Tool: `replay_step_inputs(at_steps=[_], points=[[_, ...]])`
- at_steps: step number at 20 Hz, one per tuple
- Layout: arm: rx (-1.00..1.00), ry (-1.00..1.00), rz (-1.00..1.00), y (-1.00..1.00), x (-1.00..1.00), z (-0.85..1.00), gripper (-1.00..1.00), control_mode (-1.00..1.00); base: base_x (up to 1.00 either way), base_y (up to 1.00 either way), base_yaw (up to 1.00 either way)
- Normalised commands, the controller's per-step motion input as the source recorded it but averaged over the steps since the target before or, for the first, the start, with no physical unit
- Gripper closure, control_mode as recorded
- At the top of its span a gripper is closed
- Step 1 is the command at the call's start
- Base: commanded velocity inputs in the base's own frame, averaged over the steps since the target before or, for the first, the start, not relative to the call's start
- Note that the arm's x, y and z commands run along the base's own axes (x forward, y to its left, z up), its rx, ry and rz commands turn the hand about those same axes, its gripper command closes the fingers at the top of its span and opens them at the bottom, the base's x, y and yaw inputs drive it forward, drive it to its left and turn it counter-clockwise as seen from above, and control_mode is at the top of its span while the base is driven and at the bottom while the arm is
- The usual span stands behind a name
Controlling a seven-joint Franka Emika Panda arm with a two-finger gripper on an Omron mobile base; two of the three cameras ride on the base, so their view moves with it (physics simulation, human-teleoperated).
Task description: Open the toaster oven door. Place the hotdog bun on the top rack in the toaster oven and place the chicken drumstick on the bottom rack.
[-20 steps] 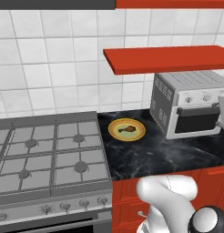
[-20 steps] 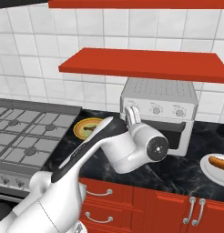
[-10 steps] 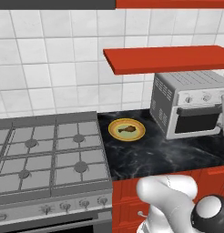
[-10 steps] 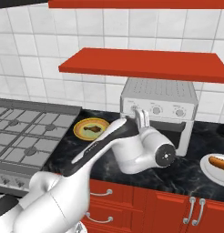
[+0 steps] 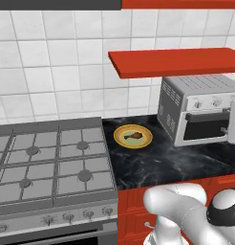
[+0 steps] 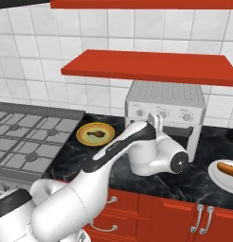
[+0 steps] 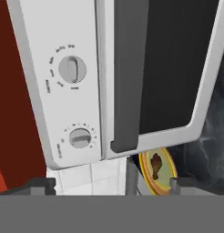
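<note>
Gas stove, red shelf, yellow plate.

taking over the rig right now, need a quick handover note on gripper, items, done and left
Gripper: open, empty, up at the front of the toaster oven near its handle.
Toaster oven door: shut.
Chicken drumstick: on the yellow plate, on the counter left of the oven.
Hotdog bun: on a white plate, right of the oven.
Done: nothing yet.
Left: grip the handle, open the door, bun on top rack, drumstick on bottom rack.
</note>
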Motion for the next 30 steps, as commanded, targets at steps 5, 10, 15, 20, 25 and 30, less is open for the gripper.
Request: replay_step_inputs(at_steps=[5,10,15,20,25,30], points=[[0.06,0.0,0.0,-0.01,0.46,-0.22,-1.0,-1.0,0.0,0.0,0.0],[0.05,0.0,0.0,-0.05,0.37,-0.08,-1.0,-1.0,0.0,0.0,0.0],[0.02,0.0,0.0,-0.14,0.29,-0.13,-1.0,-1.0,0.0,0.0,0.0],[0.04,0.0,0.0,-0.38,0.16,-0.14,-1.0,-1.0,0.0,0.0,0.0],[0.03,0.0,0.0,-0.3,0.22,-0.17,-1.0,-1.0,0.0,0.0,0.0],[0.0,0.0,0.0,-0.08,0.29,-0.23,-1.0,-1.0,0.0,0.0,0.0]])
